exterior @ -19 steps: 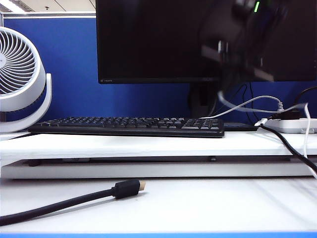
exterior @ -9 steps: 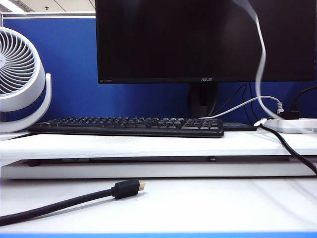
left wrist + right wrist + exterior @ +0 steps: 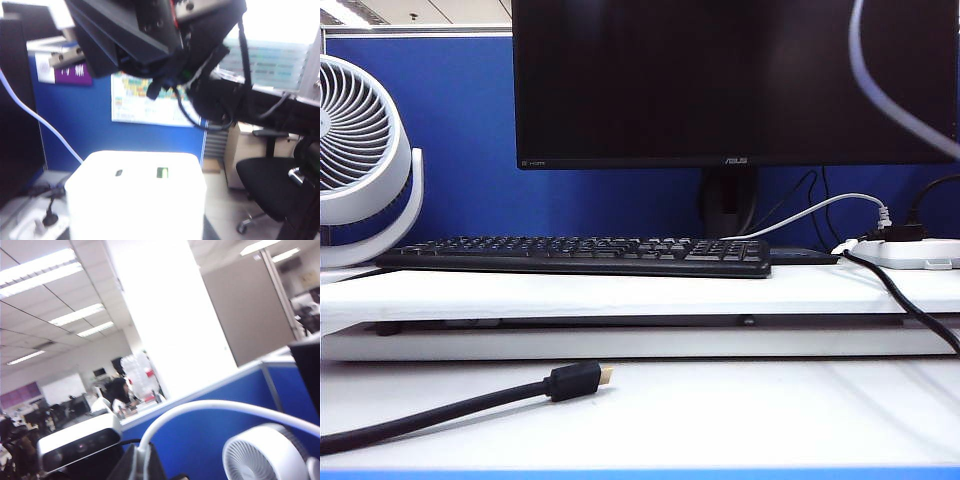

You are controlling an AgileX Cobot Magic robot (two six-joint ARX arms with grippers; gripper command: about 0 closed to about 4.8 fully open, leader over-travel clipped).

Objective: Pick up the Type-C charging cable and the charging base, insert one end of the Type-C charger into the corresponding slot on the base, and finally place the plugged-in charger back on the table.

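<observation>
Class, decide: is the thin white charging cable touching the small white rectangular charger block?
Apart. In the left wrist view the thin white charging cable passes behind the small white rectangular charger block; both its face ports stand empty.

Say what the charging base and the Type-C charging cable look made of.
Charging base, in the left gripper: likely hard white plastic, smooth and slightly glossy with rounded edges. Type-C charging cable, in the shut right gripper: probably smooth white rubbery sheathing; it bends in a soft arc.
</observation>
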